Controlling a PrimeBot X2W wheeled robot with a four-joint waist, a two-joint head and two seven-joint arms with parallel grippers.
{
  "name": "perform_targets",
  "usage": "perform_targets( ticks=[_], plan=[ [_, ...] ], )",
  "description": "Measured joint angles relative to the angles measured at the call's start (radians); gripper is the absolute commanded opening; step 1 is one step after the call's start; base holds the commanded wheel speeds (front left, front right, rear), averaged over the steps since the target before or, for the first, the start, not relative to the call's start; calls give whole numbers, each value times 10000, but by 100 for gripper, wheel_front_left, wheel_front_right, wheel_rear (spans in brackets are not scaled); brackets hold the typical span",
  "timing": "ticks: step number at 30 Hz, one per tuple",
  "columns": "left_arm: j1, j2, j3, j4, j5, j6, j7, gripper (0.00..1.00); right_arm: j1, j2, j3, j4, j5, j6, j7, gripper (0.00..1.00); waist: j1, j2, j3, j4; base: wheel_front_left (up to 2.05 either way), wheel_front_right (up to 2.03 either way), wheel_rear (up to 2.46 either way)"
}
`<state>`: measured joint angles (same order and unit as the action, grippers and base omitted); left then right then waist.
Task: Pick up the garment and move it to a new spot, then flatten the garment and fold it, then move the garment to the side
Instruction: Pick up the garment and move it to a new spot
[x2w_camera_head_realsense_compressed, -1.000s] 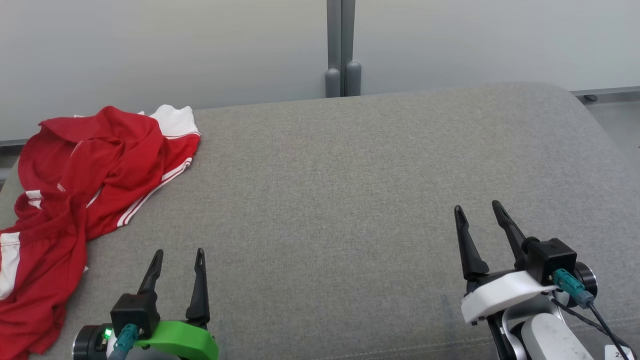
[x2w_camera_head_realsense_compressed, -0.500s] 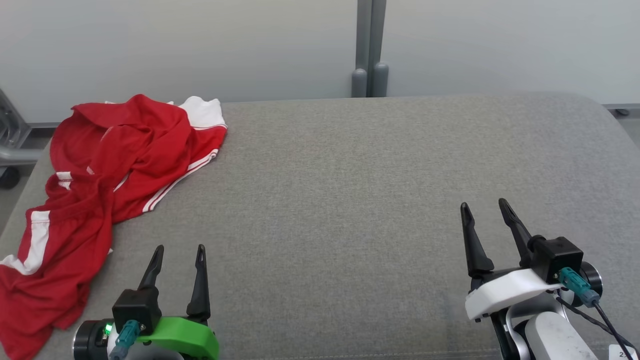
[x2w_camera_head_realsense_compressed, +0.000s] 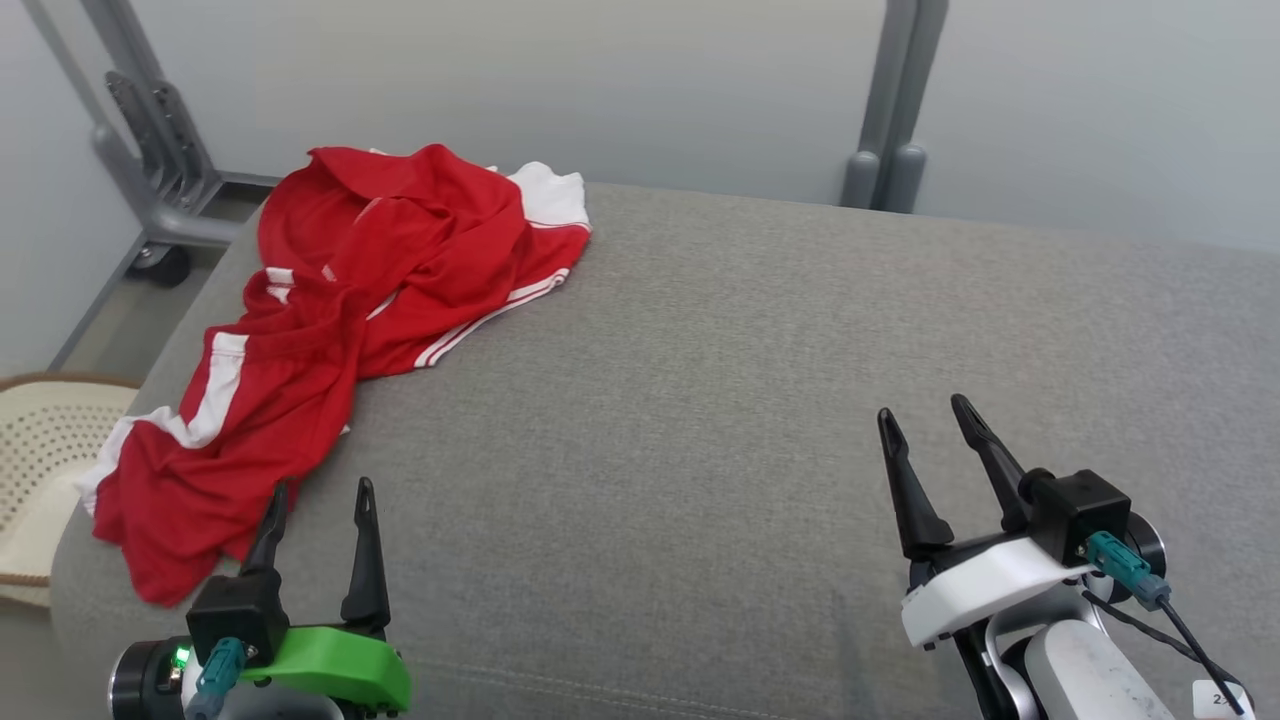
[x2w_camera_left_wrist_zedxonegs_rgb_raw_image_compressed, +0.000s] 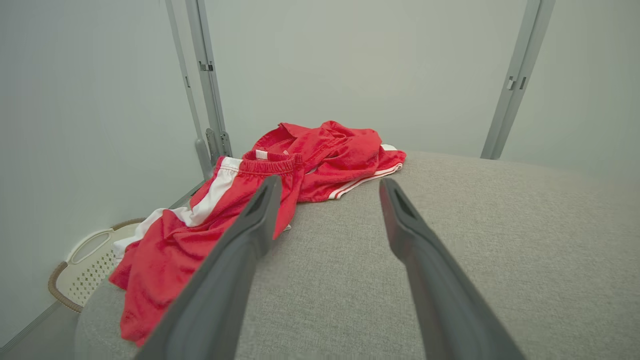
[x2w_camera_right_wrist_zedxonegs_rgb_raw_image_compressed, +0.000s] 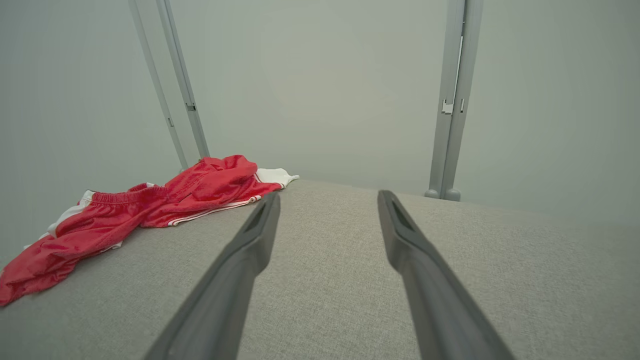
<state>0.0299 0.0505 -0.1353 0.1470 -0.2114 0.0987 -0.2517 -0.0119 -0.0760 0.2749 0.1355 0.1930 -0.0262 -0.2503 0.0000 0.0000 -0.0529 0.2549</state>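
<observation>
Nothing of the job looks done yet, I'd say: the red garment (x2w_camera_head_realsense_compressed: 350, 300) with its white stripes lies crumpled in the upper left of the head view, bunched along the left end of the grey padded surface (x2w_camera_head_realsense_compressed: 720, 400), one end trailing toward the edge above a pale basket (x2w_camera_head_realsense_compressed: 45, 440) on the floor. The left pincer (x2w_camera_head_realsense_compressed: 323, 485) sits at the lower left, its two dark fingers spread apart with nothing between them, the tips just beside the garment's nearest hem; whether one brushes the cloth I cannot tell. The right pincer (x2w_camera_head_realsense_compressed: 923, 408) sits at the lower right, well apart from the garment, likewise spread and holding nothing, over bare grey fabric. So, by my reckoning, everything is left to do: the pick-up, the move to a fresh spot, the flattening, the fold and the final shift to the side. By count I see one garment, one surface, one basket, two pincers with two fingers each, and a grey metal post (x2w_camera_head_realsense_compressed: 885, 120) behind, at the upper right.
</observation>
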Motion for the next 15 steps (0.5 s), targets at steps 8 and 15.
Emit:
perform_targets(
  ticks=[8, 15],
  plan=[
    [-1, -17, -291, 61, 52, 73, 0, 100, 3, 25, -253, 12, 13, -35, 0, 100, 0, 0, -1, 1118, 0, 0, 0],
    [13, -17, 234, -2, 48, 82, 0, 100, -26, 130, 109, 94, 12, 52, -2, 100, 0, 0, 34, 1667, 0, 0, 0]
  ],
)
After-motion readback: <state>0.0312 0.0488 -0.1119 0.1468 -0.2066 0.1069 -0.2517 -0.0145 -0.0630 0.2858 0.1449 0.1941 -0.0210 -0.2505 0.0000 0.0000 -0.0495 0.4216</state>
